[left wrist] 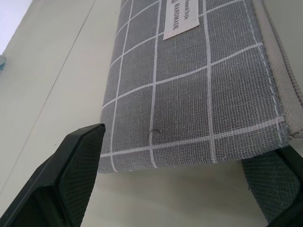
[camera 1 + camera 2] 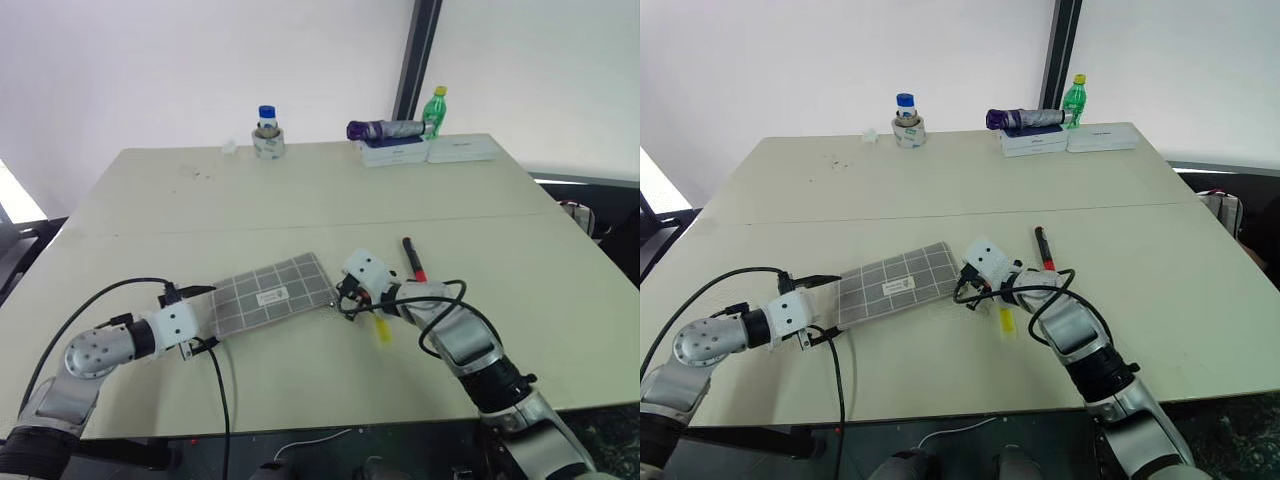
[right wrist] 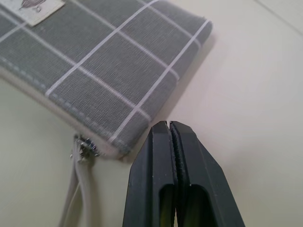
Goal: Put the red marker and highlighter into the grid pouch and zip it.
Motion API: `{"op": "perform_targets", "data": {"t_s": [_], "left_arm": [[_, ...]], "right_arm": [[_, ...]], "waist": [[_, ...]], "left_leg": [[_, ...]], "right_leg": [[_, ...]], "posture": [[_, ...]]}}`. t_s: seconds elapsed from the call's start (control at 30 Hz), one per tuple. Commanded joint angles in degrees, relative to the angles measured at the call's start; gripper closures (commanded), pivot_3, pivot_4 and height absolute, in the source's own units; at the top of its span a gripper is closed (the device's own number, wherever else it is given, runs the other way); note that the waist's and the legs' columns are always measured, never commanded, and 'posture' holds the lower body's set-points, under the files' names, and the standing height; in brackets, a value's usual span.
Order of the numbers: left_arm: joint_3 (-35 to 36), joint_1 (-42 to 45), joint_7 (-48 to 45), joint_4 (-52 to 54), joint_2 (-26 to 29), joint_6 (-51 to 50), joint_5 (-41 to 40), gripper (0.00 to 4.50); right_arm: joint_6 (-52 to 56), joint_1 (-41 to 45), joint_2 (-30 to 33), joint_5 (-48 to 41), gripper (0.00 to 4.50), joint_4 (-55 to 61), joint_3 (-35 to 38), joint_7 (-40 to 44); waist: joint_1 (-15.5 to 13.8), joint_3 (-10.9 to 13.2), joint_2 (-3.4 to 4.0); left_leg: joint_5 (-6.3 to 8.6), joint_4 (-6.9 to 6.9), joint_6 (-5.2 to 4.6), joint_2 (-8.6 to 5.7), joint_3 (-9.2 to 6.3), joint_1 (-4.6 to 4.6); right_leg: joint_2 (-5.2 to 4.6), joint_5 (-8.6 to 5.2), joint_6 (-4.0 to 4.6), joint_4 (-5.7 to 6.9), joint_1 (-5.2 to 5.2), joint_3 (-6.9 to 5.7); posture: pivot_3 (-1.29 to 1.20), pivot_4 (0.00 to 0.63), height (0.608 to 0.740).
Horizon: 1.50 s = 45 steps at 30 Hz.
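Observation:
The grey grid pouch (image 2: 270,292) lies flat on the table in front of me, label up. My left gripper (image 2: 205,318) is open at the pouch's left end, one finger (image 1: 71,179) on each side of that short edge. My right gripper (image 3: 170,127) is shut and empty, its tips just off the pouch's right corner, beside the zipper pull (image 3: 83,149) and its cord. The red marker (image 2: 412,258) lies on the table beyond my right wrist. The yellow highlighter (image 2: 382,328) lies partly under my right forearm.
Along the table's far edge stand a blue-capped bottle in a tape roll (image 2: 267,133), a purple folded umbrella (image 2: 385,129) on white boxes (image 2: 430,150) and a green bottle (image 2: 434,108). Black cables loop off both wrists.

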<state>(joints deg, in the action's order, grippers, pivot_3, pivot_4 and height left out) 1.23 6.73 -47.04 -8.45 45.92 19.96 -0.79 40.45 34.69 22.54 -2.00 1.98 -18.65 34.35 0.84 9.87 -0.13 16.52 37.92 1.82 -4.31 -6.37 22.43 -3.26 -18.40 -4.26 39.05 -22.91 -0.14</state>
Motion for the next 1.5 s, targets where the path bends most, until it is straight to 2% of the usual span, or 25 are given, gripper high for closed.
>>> {"op": "perform_targets", "data": {"t_s": [0.03, 0.2, 0.33, 0.6, 0.87, 1.0, 1.1, 1.33, 1.5], "left_arm": [[0.1, -1.7, -0.3, 1.2, 0.2, -1.0, -0.2, 0.00], [0.2, -2.0, -0.4, 1.2, 0.5, -0.9, -0.5, 0.00], [0.5, -1.5, -0.3, 0.5, 0.7, -0.4, -0.5, 0.00], [3.0, 0.8, 4.3, -3.0, 2.5, 6.0, 2.9, 0.00], [1.9, 4.2, 11.2, -8.4, 5.0, 16.3, 10.7, 0.00], [1.1, 5.5, 11.4, -11.0, 4.9, 17.9, 10.7, 0.00], [0.2, 5.5, 10.9, -12.0, 5.0, 19.8, 10.5, 0.80], [0.5, 4.7, 10.7, -10.8, 3.7, 19.5, 7.6, 4.45], [0.6, 2.0, 8.3, -4.3, 2.8, 15.0, 2.8, 4.45]], "right_arm": [[-0.7, 2.7, 0.3, -0.5, 4.42, 2.4, 1.9, 0.9], [-5.4, 4.4, 0.9, 5.5, 4.42, -3.1, -3.3, 0.4], [-8.9, 5.4, -1.0, 7.7, 4.42, -8.2, -5.0, 0.0], [-9.6, 5.2, -3.7, 7.8, 4.42, -9.6, -4.3, 0.9], [-9.6, 4.6, -4.3, 8.1, 4.42, -9.4, -4.3, 1.3], [-9.6, 4.4, -4.7, 8.1, 4.42, -9.3, -4.4, 1.1], [-9.5, 4.4, -5.1, 8.2, 4.50, -9.2, -4.4, 0.9], [-9.1, 3.8, -5.4, 8.3, 4.50, -8.0, -4.4, 0.8], [-9.1, 3.9, -5.5, 8.1, 4.50, -7.7, -4.2, 0.8]], "waist": [[0.0, 0.0, 0.00], [0.1, 0.0, 0.00], [0.1, 0.0, 0.00], [0.2, 0.0, -0.01], [0.1, 0.0, -0.01], [0.1, 0.0, -0.01], [0.2, 0.0, -0.01], [0.2, 0.0, -0.01], [0.2, 0.0, -0.01]], "left_leg": [[0.00, 0.00, 0.00, 0.00, 0.00, 0.00], [0.00, 0.00, 0.01, 0.00, 0.00, -0.01], [-0.02, 0.00, 0.04, 0.00, 0.00, -0.02], [-0.03, 0.00, 0.06, 0.00, -0.01, -0.02], [-0.04, -0.01, 0.07, 0.00, 0.00, 0.01], [-0.04, -0.01, 0.07, 0.00, 0.00, 0.01], [-0.04, -0.01, 0.07, 0.00, 0.00, 0.01], [-0.05, -0.02, 0.08, 0.00, 0.01, 0.02], [-0.05, -0.02, 0.08, 0.00, 0.01, 0.03]], "right_leg": [[0.00, 0.00, 0.00, 0.00, 0.01, 0.00], [0.00, 0.00, 0.00, 0.00, 0.00, 0.00], [0.01, 0.00, 0.00, 0.00, 0.00, 0.00], [0.03, 0.00, 0.00, 0.02, -0.02, 0.00], [0.03, 0.00, 0.00, 0.05, -0.09, 0.01], [0.03, 0.00, 0.00, 0.06, -0.10, 0.01], [0.03, 0.00, 0.00, 0.06, -0.10, 0.02], [0.04, 0.00, 0.00, 0.08, -0.13, 0.02], [0.04, 0.00, 0.00, 0.08, -0.12, 0.02]], "posture": [[0.00, 0.150, 0.740], [0.00, 0.150, 0.740], [0.00, 0.150, 0.740], [0.00, 0.150, 0.740], [0.00, 0.150, 0.740], [0.00, 0.150, 0.740], [0.00, 0.150, 0.740], [0.00, 0.150, 0.740], [0.00, 0.150, 0.740]]}}
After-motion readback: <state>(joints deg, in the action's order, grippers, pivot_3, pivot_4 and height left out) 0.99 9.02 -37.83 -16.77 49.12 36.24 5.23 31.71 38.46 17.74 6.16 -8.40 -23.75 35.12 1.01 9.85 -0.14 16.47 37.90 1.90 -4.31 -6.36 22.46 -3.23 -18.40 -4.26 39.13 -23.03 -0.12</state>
